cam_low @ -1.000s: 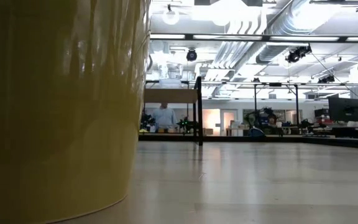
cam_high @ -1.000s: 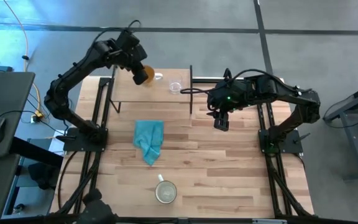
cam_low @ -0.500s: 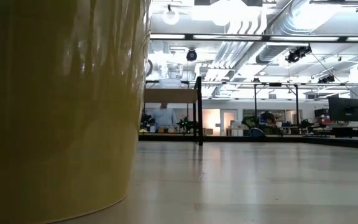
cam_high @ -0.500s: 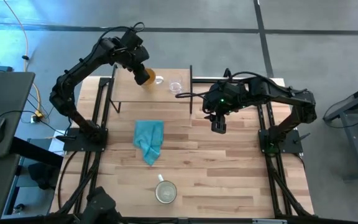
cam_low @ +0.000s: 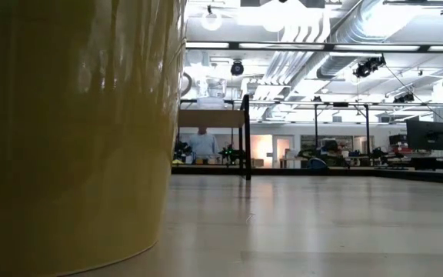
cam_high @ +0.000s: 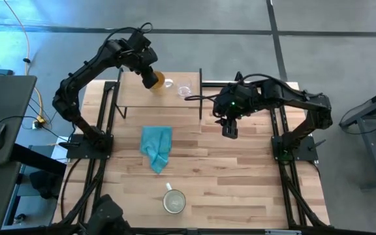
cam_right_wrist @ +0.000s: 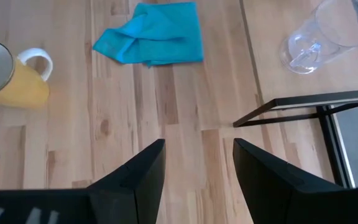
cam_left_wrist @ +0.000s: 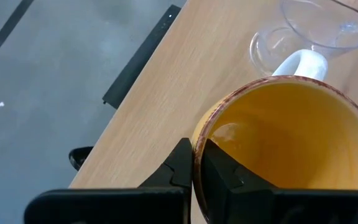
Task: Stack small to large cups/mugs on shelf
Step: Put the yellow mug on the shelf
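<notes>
The left claw point(cam_left_wrist: 194, 163) is clamped on the rim of the orange mug point(cam_left_wrist: 284, 149), one dark finger inside the rim and one outside, and it holds the mug at the far left part of the shelf point(cam_high: 150, 96); whether the mug's base rests on the board cannot be told. From above, the same claw point(cam_high: 146, 73) sits directly over the mug point(cam_high: 151, 79). The mug's white handle point(cam_left_wrist: 298, 63) points toward the clear glass cup point(cam_left_wrist: 319, 31), which lies just beside it. In the high view the glass cup point(cam_high: 185, 90) is toward the right end of the shelf.

The right claw point(cam_right_wrist: 196, 163) hangs with its fingers point(cam_right_wrist: 132, 180) apart, holding nothing, over the counter point(cam_right_wrist: 179, 112) just off the shelf's right end. In the high view it point(cam_high: 228, 128) is well apart from the glass cup.

The larger mug point(cam_high: 173, 200) stands at the counter's near edge, well apart from both claws; its outer wall looks yellow in the right wrist view point(cam_right_wrist: 8, 78) and it fills the left of the low view point(cam_low: 75, 131). A teal cloth point(cam_high: 156, 147) lies crumpled on the counter between that mug and the shelf.
</notes>
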Robot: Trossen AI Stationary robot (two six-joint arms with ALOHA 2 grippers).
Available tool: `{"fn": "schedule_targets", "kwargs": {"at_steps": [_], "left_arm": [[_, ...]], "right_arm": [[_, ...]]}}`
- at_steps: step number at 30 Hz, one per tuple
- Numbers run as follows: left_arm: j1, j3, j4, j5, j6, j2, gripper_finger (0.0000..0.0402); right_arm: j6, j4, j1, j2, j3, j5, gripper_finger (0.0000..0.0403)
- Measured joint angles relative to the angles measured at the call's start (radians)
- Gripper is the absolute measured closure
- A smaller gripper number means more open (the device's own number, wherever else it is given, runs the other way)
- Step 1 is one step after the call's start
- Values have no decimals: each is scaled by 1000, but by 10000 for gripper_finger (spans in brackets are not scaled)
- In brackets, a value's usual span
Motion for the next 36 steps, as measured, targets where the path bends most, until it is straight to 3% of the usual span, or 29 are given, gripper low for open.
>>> {"fn": "schedule_targets", "kwargs": {"at_steps": [36], "left_arm": [[1,0,-25,-33,6,31,400]], "right_arm": [[3,-4,0,-1,0,-5,222]]}}
